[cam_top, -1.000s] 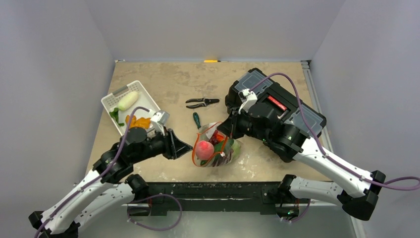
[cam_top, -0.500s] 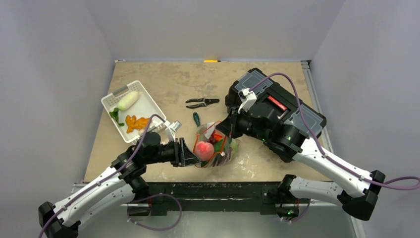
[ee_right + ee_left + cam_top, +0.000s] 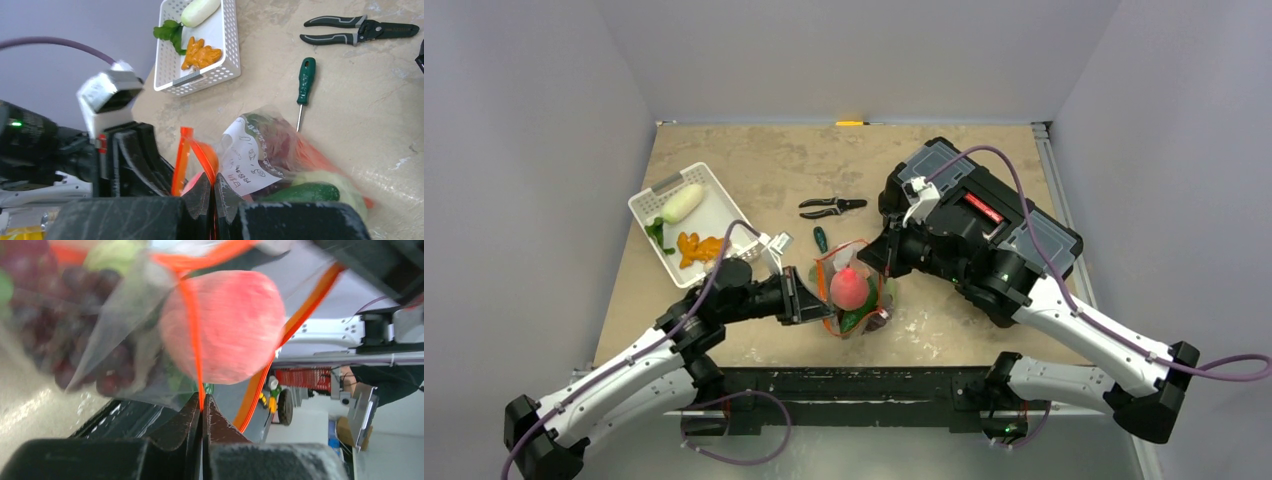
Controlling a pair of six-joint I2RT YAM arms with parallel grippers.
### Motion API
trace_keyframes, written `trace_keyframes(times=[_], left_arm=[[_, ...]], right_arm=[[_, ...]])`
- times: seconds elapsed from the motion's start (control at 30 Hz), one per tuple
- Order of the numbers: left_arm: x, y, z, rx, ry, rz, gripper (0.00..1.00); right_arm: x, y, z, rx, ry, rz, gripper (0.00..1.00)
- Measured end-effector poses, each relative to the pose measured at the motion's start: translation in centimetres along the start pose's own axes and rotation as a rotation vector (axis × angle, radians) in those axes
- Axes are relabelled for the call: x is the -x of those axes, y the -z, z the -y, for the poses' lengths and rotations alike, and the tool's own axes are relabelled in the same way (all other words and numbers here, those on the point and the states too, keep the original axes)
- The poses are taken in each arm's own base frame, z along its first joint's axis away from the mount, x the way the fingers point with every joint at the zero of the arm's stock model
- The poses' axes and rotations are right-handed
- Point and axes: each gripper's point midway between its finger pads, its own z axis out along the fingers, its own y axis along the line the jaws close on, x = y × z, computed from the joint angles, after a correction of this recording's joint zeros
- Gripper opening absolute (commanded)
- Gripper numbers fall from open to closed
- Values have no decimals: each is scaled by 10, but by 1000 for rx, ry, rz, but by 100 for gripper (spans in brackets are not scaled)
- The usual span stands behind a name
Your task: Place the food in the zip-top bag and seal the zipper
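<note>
Sealing is judged best done with the zipper [image 3: 191,340] drawn taut between left end effector [image 3: 202,403] and right end effector [image 3: 215,183], both pinching it, peach [image 3: 227,325] tucked below.

zip-top bag [image 3: 270,137]: clear plastic, white label with dark print
zipper [image 3: 192,330]: bright orange-red
peach [image 3: 230,325]: pink-red, paler in patches
grape bunch [image 3: 75,295]: dark purple
cucumber [image 3: 300,192]: deep green
basket [image 3: 200,80]: white, slotted — inside it a pale green-white piece, green leaves, an orange piece
pliers [image 3: 365,31]: black handles
screwdriver [image 3: 305,80]: green handle, silver shaft
table [image 3: 764,165]: beige — marbled with pale streaks
</note>
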Motion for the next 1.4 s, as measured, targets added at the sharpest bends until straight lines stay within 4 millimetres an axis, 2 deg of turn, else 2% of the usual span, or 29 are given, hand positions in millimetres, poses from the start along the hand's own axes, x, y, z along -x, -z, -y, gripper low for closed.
trace_keyframes(times=[0.1,0.23,0.33,0.43,0.53,0.7,0.8,0.9,1.0,1.07,1.17,1.3,1.4], left_arm=[[20,5,20,-7,-17,70,0],[63,25,58,16,-22,228,0],[82,42,70,26,-2,331,0],[87,48,64,58,38,378,0],[86,39,47,110,85,380,0],[69,20,-5,240,176,344,0],[60,20,-25,286,222,343,0],[60,22,-28,292,245,357,0],[63,24,-26,286,254,373,0],[63,24,-26,284,259,376,0],[63,24,-25,281,268,377,0],[65,27,-17,261,272,380,0],[69,30,-7,234,267,385,0]], right_arm=[[-5,-5,6,-29,13,-22,0],[-9,-10,21,-107,48,-54,0],[-4,-4,21,-125,75,-54,0],[8,-2,15,-115,106,-38,0],[7,-11,9,-86,131,-56,0],[-22,-37,3,2,143,-164,13],[-36,-44,-2,59,151,-215,25],[-43,-41,-14,108,184,-227,44],[-53,-29,-36,170,251,-228,62],[-60,-19,-49,205,299,-228,70],[-65,-9,-58,222,348,-217,74],[-60,-3,-52,189,378,-181,76],[-57,1,-49,154,400,-150,71]])
